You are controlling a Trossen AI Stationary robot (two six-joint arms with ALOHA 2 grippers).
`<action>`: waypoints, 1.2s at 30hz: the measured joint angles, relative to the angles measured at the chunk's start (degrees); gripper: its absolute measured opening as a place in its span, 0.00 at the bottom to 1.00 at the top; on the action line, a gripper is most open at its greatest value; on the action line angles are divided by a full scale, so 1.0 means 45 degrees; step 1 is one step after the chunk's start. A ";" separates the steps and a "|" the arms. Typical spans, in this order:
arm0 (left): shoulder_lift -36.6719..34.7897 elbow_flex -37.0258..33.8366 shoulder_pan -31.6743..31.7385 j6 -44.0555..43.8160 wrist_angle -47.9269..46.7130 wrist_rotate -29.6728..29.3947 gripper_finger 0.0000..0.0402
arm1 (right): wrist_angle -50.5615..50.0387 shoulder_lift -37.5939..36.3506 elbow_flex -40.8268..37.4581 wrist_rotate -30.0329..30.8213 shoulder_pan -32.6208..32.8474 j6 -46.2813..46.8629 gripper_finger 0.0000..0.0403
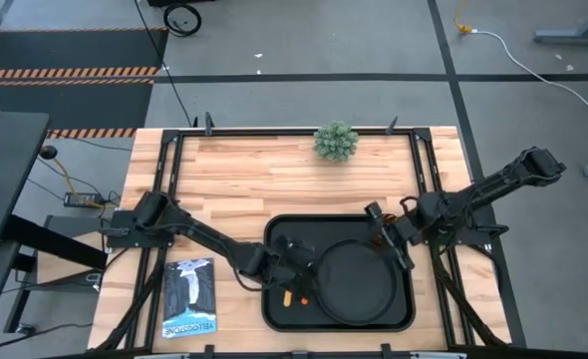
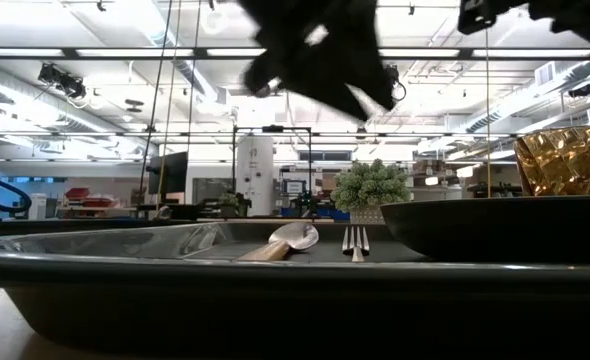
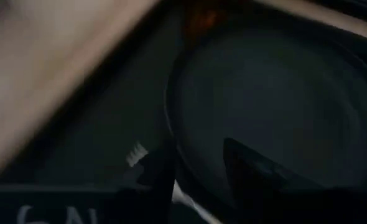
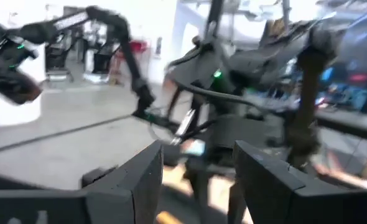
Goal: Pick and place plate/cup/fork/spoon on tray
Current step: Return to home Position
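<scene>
The black tray (image 1: 274, 299) lies at the table's near middle. The round black plate (image 1: 354, 281) rests flat on the tray's right part. The spoon (image 2: 293, 237) and the fork (image 2: 355, 240) lie side by side on the tray's left part, left of the plate. The amber cup (image 2: 565, 160) shows beyond the plate, which hides its base; it is at the tray's far right corner (image 1: 378, 237). My left gripper (image 3: 199, 168) is open and empty above the tray, at the plate's left edge (image 1: 302, 264). My right gripper (image 4: 196, 168) is open and empty, raised beside the cup (image 1: 388, 231).
A small potted plant (image 1: 335, 141) stands at the table's far edge. A booklet (image 1: 189, 296) lies at the near left, beside the tray. Bare wood shows between the plant and the tray.
</scene>
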 joint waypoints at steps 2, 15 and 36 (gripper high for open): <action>-0.0004 0.0000 0.0270 0.2561 0.0964 -0.0330 0.35 | 0.0189 -0.0235 0.0000 -0.0198 -0.0651 -0.0004 0.50; -0.0518 -0.0007 0.1592 1.0317 0.2512 0.0533 0.35 | -0.1881 -0.2916 0.0000 0.3462 -0.2238 -0.1592 0.50; -0.3205 -0.1000 0.1274 1.0230 0.2665 0.2979 0.35 | -0.5592 -1.0575 -0.1861 0.2699 -0.1760 0.1457 0.50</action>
